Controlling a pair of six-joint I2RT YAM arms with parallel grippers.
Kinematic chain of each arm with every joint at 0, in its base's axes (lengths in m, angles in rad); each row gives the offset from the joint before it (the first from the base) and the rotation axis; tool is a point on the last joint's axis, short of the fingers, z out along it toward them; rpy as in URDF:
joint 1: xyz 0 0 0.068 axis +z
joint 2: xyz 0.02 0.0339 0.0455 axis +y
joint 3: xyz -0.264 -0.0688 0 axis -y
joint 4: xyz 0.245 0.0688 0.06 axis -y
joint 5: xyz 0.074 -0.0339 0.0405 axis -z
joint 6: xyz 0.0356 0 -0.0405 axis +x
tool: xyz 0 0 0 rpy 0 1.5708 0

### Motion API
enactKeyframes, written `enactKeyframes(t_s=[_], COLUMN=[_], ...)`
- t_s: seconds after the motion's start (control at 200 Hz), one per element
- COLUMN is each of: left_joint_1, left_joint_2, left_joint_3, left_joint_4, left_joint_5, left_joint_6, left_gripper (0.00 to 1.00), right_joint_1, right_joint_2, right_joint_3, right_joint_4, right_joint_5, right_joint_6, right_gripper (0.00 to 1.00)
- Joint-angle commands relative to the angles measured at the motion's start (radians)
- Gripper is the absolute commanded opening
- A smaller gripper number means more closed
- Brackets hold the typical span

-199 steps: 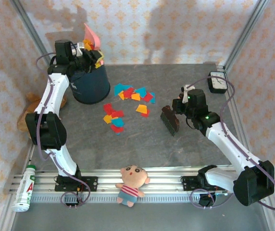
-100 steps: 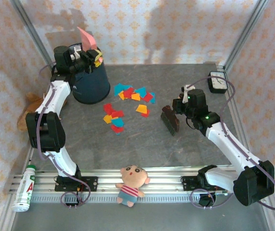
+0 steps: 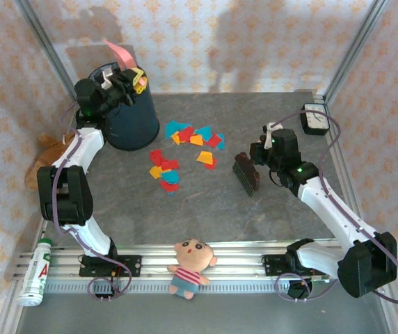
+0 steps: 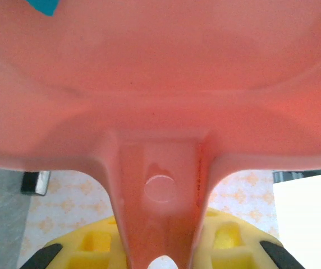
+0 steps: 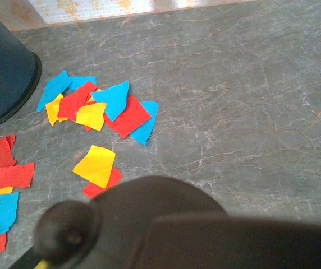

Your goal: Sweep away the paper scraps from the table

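Paper scraps (image 3: 185, 147) in red, blue, orange and yellow lie scattered on the dark grey table (image 3: 206, 209), right of a dark blue bin (image 3: 131, 124). In the right wrist view the scraps (image 5: 96, 109) spread across the left half. My left gripper (image 3: 124, 78) hangs over the bin, shut on the handle of a pink dustpan (image 3: 117, 51) that is tipped up. Seen from the left wrist, the dustpan (image 4: 160, 84) has one blue scrap (image 4: 41, 5) on it and its handle sits between my yellow fingers (image 4: 228, 241). My right gripper (image 3: 260, 156) is shut on a dark brush (image 3: 245, 174) standing right of the scraps.
A white clock-like box (image 3: 315, 120) sits at the back right. A doll (image 3: 190, 266) lies on the front aluminium rail (image 3: 220, 278). A bottle (image 3: 37, 273) is at the front left, a brown toy (image 3: 44, 147) left of the bin. Walls close in the back and sides.
My left wrist has turned above the bin, and the pink dustpan has tipped from upright toward the left. The right arm and the brush have not moved.
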Motion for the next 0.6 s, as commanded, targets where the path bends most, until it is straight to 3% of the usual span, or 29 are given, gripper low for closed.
enactKeyframes(t_s=[0.0, 0.39, 0.596], left_joint_1=[0.006, 0.007, 0.006], left_joint_2=[-0.009, -0.019, -0.048], left_joint_3=[-0.022, -0.054, -0.058], left_joint_4=[0.268, 0.328, 0.231], left_joint_5=[-0.039, -0.07, -0.035], left_joint_6=[-0.172, -0.231, -0.138], left_gripper=[0.0, 0.0, 0.0], right_joint_1=[0.004, 0.004, 0.005], right_joint_2=[-0.001, 0.007, -0.009], right_joint_3=[0.021, 0.021, 0.018], right_joint_4=[0.018, 0.024, 0.032], right_joint_5=[0.02, 0.02, 0.026], right_joint_6=[0.018, 0.022, 0.036], right_gripper=[0.0, 0.0, 0.0])
